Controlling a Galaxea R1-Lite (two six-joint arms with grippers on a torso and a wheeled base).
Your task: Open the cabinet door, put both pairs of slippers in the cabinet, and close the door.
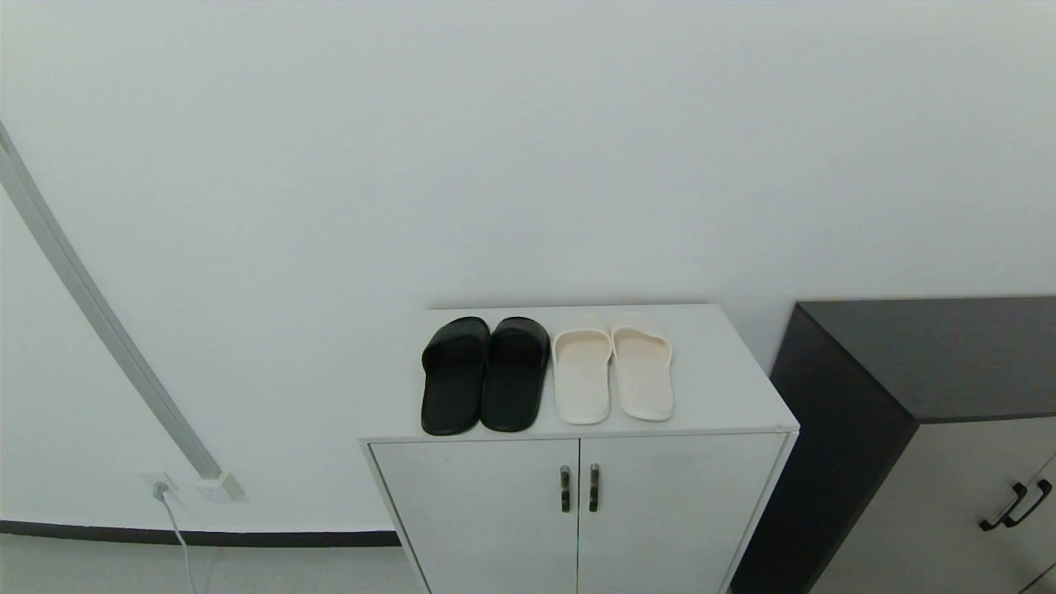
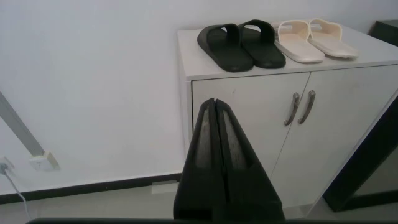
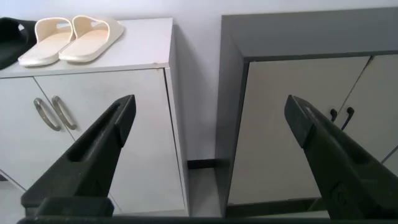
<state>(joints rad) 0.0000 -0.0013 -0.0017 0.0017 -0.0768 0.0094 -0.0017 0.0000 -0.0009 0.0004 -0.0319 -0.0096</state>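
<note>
A white cabinet (image 1: 676,511) stands against the wall with both doors shut and two metal handles (image 1: 579,487) at the middle seam. On its top lie a black pair of slippers (image 1: 484,374) and, to their right, a cream pair of slippers (image 1: 614,374), toes toward the wall. My left gripper (image 2: 215,103) is shut and empty, held in front of the left door (image 2: 245,124), some way off. My right gripper (image 3: 210,112) is open and empty, off the cabinet's right corner (image 3: 166,65). The cream slippers (image 3: 69,38) and the handles (image 3: 53,113) appear in the right wrist view.
A taller dark cabinet (image 1: 916,445) with black handles (image 1: 1015,505) stands close on the right. A wall socket with a cable (image 1: 162,488) and a grey conduit (image 1: 91,305) are at the left. Bare floor (image 2: 87,202) lies left of the white cabinet.
</note>
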